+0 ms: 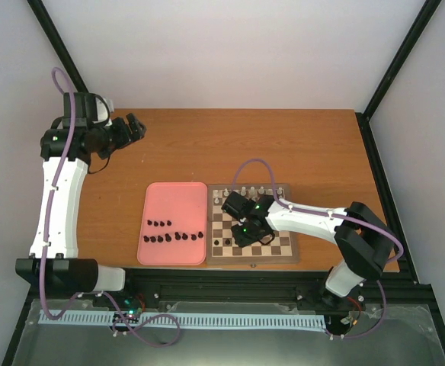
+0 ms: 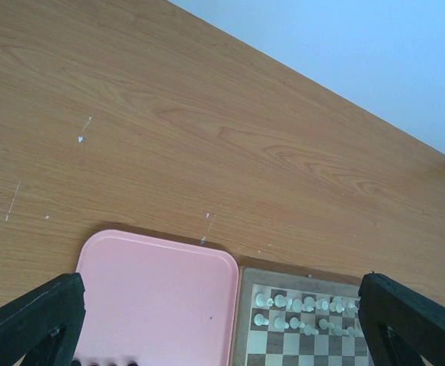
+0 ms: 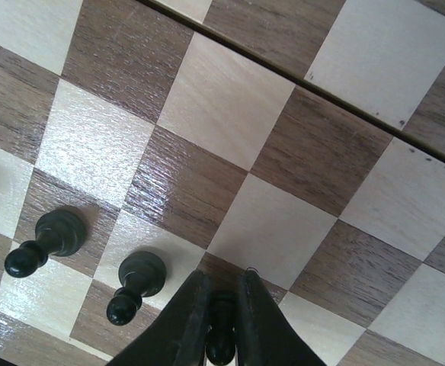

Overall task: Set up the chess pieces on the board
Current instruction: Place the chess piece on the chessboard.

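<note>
The wooden chessboard [image 1: 272, 242] lies right of the pink tray. My right gripper [image 3: 222, 284] is shut on a black pawn [image 3: 221, 328] low over a dark square near the board's front left; it also shows in the top view [image 1: 241, 229]. Two black pawns [image 3: 135, 280] [image 3: 47, 240] stand on the squares just left of it. Several black pieces [image 1: 173, 237] lie in two rows on the tray. My left gripper [image 1: 135, 127] is open and empty, high over the table's far left; its fingers [image 2: 32, 320] frame the left wrist view.
The pink tray [image 1: 173, 200] sits left of the board, its far half bare. White pieces [image 1: 253, 191] fill the board's far two rows, also in the left wrist view [image 2: 299, 313]. A black piece [image 1: 225, 242] stands at the board's front left. Bare wooden table [image 1: 268, 145] lies beyond.
</note>
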Action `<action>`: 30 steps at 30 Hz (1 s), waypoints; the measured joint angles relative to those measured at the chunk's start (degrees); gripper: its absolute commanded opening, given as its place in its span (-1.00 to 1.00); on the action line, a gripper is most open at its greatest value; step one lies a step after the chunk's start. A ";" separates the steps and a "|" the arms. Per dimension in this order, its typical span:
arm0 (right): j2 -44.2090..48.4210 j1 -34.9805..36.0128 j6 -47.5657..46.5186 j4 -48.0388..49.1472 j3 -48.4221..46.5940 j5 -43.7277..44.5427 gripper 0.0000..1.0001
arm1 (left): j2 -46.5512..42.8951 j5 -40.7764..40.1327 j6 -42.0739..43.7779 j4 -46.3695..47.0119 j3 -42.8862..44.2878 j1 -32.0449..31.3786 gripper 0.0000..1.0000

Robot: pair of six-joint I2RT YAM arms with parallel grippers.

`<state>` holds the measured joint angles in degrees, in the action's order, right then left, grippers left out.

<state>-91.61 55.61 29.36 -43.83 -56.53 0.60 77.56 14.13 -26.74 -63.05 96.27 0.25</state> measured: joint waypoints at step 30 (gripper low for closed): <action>-3.50 -0.04 -1.62 -3.98 -14.34 7.06 -0.21 | 0.35 0.52 0.04 0.00 0.00 0.00 0.99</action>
<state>-95.11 55.57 27.75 -47.81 -70.87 7.66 77.91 14.66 -26.70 -63.05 96.27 0.25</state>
